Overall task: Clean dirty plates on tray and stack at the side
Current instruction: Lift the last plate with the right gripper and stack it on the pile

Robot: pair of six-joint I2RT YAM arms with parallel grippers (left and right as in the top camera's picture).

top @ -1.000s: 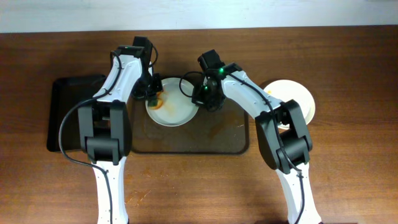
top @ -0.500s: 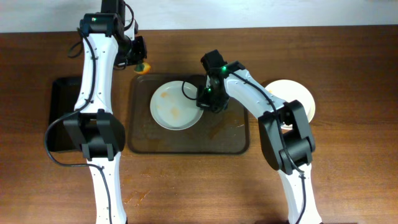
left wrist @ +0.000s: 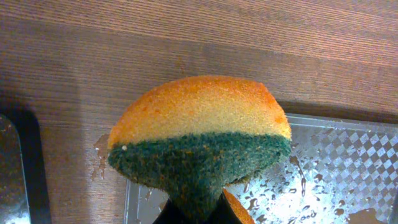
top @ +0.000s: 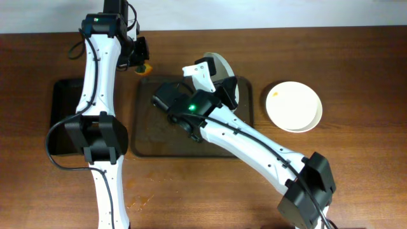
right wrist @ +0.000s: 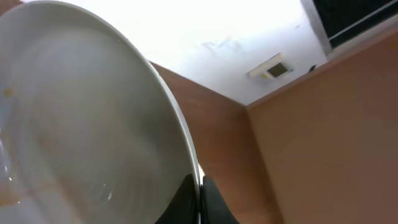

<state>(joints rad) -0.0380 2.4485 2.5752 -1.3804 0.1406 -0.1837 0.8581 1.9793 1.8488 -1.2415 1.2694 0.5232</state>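
My right gripper [top: 224, 89] is shut on the rim of a white plate [top: 219, 67] and holds it tilted on edge above the far side of the brown tray [top: 151, 137]. In the right wrist view the jaws [right wrist: 198, 190] pinch the plate's rim [right wrist: 81, 124], and faint orange marks show on its face. My left gripper [top: 141, 58] is shut on an orange and green sponge [top: 147, 67], raised over the tray's far left corner. The sponge [left wrist: 199, 130] fills the left wrist view above the wet tray [left wrist: 336, 162]. A stack of white plates [top: 294, 105] sits right of the tray.
A smaller black tray [top: 63, 114] lies left of the brown tray; its edge shows in the left wrist view [left wrist: 12, 168]. My right arm stretches diagonally across the brown tray. Brown wooden table all round.
The left gripper lifted the sponge off the plate to the tray's far left corner. The right gripper then raised the plate off the tray and tipped it on edge, its arm swinging across the tray.
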